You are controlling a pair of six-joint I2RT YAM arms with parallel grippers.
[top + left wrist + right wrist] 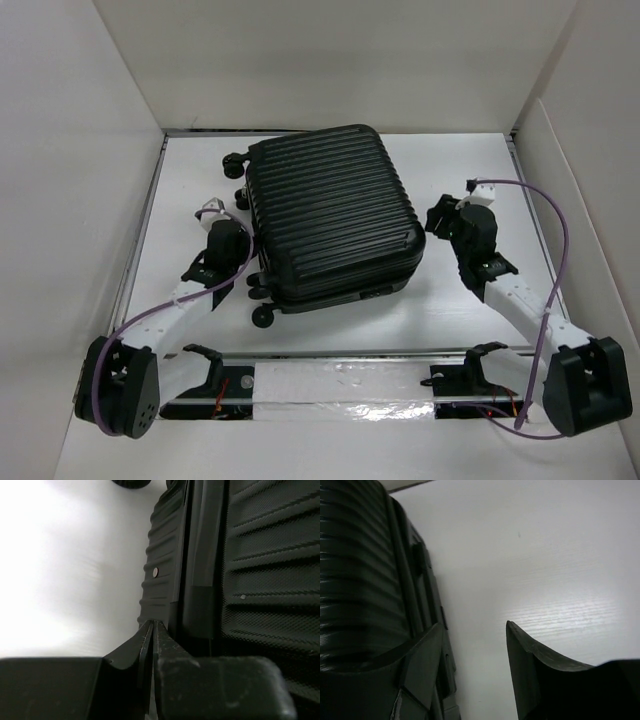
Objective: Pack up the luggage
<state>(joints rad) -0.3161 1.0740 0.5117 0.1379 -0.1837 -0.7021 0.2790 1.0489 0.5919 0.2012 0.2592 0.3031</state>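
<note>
Top external view: closed luggage (335, 215) lies flat mid-frame on the white table (450, 310). Left gripper (152, 626) is pinched tight at the case's left-of-frame edge. Right gripper (472, 626) is spread apart by its right-of-frame side, holding nothing.

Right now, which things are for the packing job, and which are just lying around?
For the job: black ribbed hard-shell suitcase; left gripper, shut; right gripper, open.
Just there: white table; shiny silvery strip along its near edge.

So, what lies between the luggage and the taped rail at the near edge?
Only bare white table, between luggage and rail; the top view shows it.
</note>
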